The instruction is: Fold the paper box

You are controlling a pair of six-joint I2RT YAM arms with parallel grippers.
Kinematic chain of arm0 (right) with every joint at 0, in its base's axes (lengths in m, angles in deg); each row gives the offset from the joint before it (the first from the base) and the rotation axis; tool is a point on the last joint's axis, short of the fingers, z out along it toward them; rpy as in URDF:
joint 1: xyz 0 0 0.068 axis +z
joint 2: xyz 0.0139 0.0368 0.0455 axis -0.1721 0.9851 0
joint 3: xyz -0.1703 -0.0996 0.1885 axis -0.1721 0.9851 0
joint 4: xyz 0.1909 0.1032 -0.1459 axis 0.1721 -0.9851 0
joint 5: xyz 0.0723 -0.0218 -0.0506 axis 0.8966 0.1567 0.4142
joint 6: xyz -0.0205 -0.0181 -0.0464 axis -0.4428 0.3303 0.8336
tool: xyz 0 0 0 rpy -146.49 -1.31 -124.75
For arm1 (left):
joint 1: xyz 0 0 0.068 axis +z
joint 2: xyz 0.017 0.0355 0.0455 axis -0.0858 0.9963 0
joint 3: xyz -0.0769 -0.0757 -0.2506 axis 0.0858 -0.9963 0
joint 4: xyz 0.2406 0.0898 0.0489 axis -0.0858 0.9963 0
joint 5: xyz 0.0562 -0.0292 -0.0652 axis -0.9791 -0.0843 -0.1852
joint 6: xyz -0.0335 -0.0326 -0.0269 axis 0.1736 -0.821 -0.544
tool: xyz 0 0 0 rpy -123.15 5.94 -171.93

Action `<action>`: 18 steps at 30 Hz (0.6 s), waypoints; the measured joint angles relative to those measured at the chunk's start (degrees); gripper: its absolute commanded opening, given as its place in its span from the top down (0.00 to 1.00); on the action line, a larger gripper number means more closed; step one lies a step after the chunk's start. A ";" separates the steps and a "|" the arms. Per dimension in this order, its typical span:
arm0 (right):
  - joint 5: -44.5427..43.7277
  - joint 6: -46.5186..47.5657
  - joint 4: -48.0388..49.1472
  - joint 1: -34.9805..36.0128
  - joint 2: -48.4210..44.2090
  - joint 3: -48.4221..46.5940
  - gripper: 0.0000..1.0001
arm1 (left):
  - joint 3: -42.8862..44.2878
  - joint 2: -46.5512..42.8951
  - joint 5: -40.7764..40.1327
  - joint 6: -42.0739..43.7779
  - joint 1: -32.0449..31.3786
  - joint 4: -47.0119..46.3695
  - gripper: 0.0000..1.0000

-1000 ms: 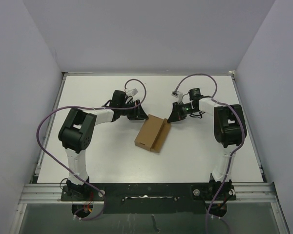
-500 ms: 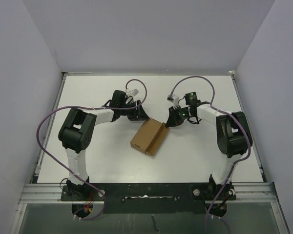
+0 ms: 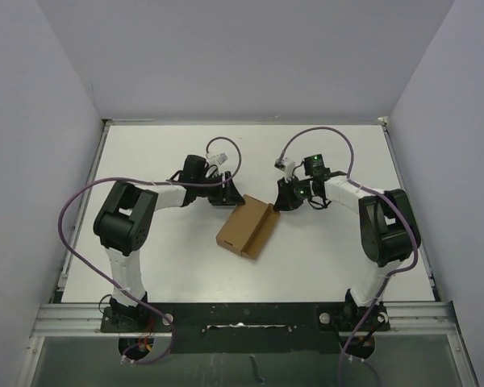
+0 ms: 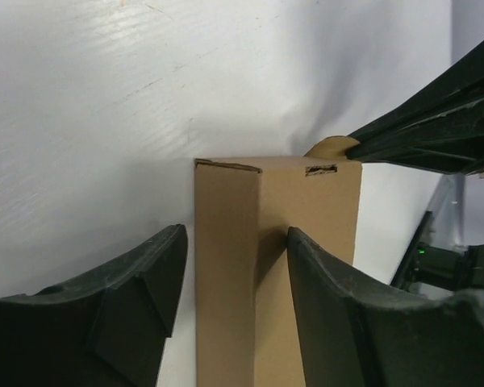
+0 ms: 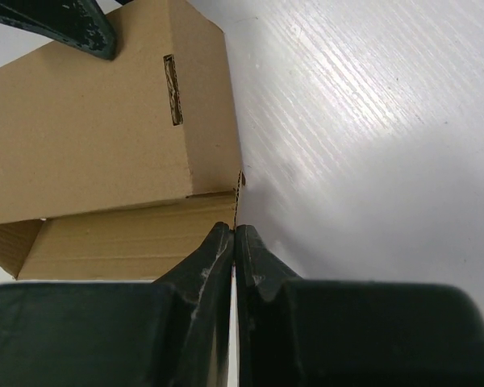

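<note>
The paper box (image 3: 240, 228) lies mid-table as a flat brown cardboard box, a flap open along its right side. My left gripper (image 3: 228, 197) is at its far left end. In the left wrist view the open left gripper (image 4: 235, 234) straddles an upright wall of the box (image 4: 226, 201); a gap shows at the left finger, while the right finger (image 4: 323, 282) rests against the cardboard. My right gripper (image 3: 282, 201) is at the far right corner. In the right wrist view the right gripper (image 5: 234, 227) is shut, its tips pinching the thin edge of a flap of the box (image 5: 89, 137).
The white table (image 3: 331, 250) is walled on three sides by pale panels. Purple cables (image 3: 73, 210) loop off both arms. A metal rail (image 3: 242, 310) with the arm bases runs along the near edge. The right arm's finger (image 4: 419, 145) crosses the left wrist view.
The box has slid a little toward the near left. The right gripper followed it slightly toward the near side, still shut. The left jaws have widened slightly around the wall.
</note>
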 measured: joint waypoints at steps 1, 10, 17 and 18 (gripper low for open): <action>0.04 -0.13 0.04 0.13 0.00 0.00 1.00 | -0.31 -0.59 -0.59 0.57 -0.02 0.33 0.43; -0.24 -1.11 0.48 0.90 -0.20 0.81 1.00 | -3.52 -13.64 -13.29 11.06 -5.09 6.91 0.23; -1.42 -2.27 1.22 2.82 -1.70 2.03 1.00 | -5.68 -16.46 -22.10 18.43 -13.33 8.35 0.22; -1.44 -2.54 1.31 2.93 -1.99 2.05 1.00 | -5.68 -16.52 -22.75 19.12 -13.09 8.46 0.22</action>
